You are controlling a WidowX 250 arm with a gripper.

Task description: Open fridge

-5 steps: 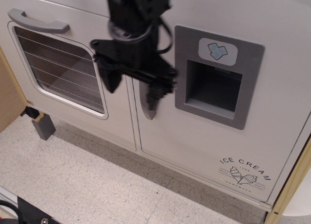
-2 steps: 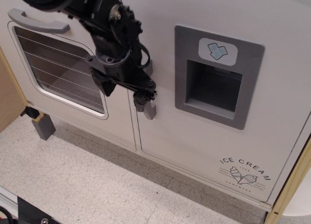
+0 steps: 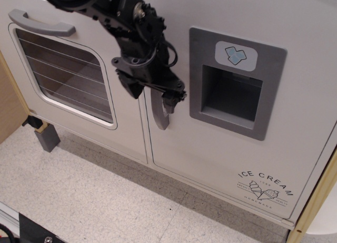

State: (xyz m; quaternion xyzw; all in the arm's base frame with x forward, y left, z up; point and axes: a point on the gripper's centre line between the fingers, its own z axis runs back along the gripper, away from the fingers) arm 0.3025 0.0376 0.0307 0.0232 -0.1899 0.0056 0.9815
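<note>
The fridge [image 3: 210, 148] is a large white toy door, and it looks shut. Its curved grey vertical handle [image 3: 160, 116] sits at the door's left edge. A grey dispenser panel [image 3: 231, 95] with a blue-marked badge [image 3: 236, 55] is to the right, and an "ICE CREAM" logo [image 3: 265, 190] is at the lower right. My black gripper [image 3: 150, 94] reaches in from the upper left. It is at the handle's upper part, with one finger [image 3: 128, 86] to the left and one finger [image 3: 171, 99] to the right. The jaws stand apart, wider than the handle. The handle's top is hidden behind the gripper.
A white oven door [image 3: 73, 74] with a wire-shelf window and a horizontal grey handle [image 3: 39, 24] is directly left of the fridge. A grey block [image 3: 47, 138] stands on the speckled floor [image 3: 105, 195] at the lower left. A wooden post [image 3: 316, 201] borders the fridge's right edge.
My gripper has shifted right and slightly up, from over the seam between oven and fridge to straddling the handle's upper part. The fridge door has not moved.
</note>
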